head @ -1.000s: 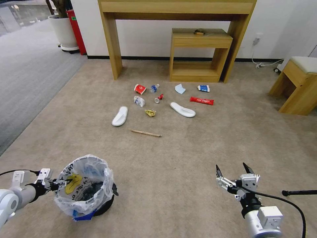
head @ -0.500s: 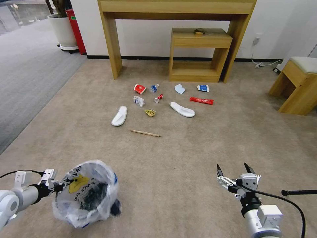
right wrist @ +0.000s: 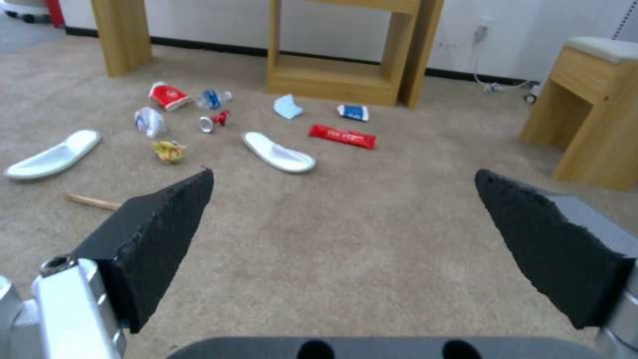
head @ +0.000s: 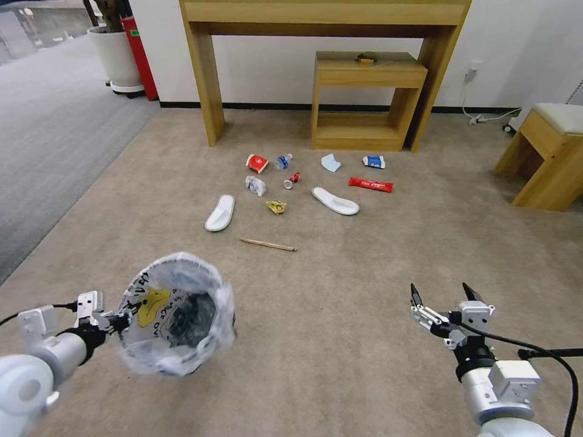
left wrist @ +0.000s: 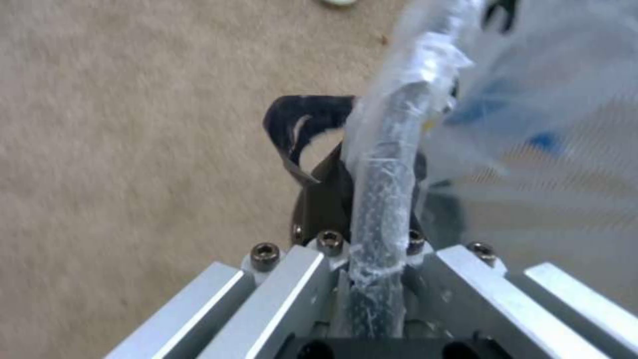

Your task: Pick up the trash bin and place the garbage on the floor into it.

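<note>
A carpeted office-like room: wooden console tables (head: 328,24), stool (head: 549,152), potted plant (head: 115,54)

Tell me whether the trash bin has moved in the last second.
Yes. The trash bin, clamped at its rim by the left gripper, has risen.

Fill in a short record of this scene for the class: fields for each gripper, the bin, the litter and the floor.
left gripper: shut on the rim of the bin, held off the floor and tilted
right gripper: open, holding nothing, above bare carpet
litter: two slippers, stick, red cup, bottle, can, wrappers, mask, all on the carpet
floor: beige carpet
</note>
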